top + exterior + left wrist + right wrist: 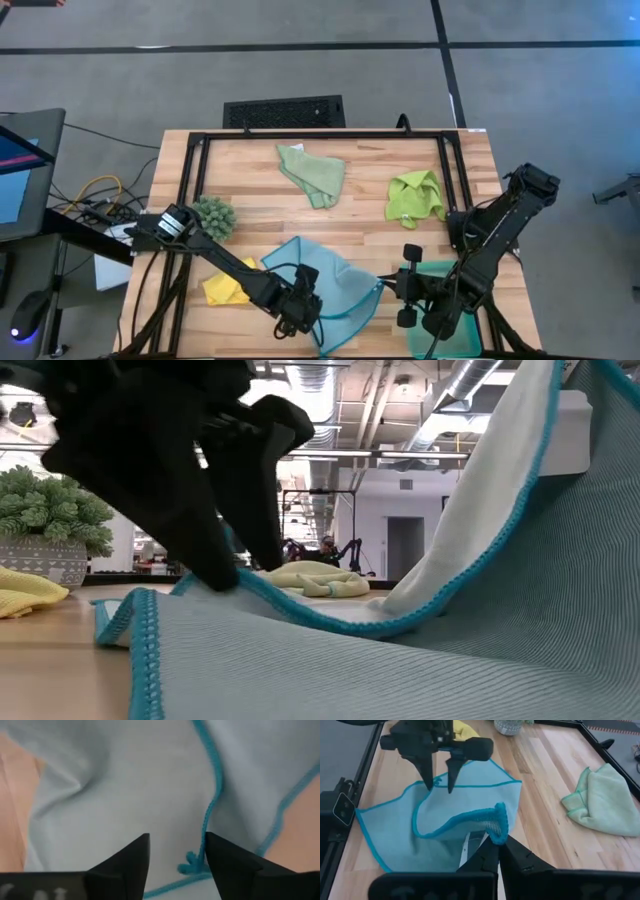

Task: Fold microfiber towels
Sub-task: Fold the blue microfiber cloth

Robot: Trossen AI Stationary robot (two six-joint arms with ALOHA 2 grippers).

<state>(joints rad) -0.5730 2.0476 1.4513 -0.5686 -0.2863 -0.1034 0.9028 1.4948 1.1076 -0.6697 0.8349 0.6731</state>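
The right gripper (pixel 495 842) is pinching the light blue towel (pixel 325 285) by its right-hand corner, lifting it at the frame's lower centre. The left gripper (pixel 439 782) is standing parted, holding nothing, over the towel's opposite, left edge.

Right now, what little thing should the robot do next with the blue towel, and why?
Probably close the left claw on the light blue towel's edge. Its fingers stand open over the towel's edge, holding nothing, while the right claw pinches a raised corner. Closing would let both claws hold the towel for the fold.
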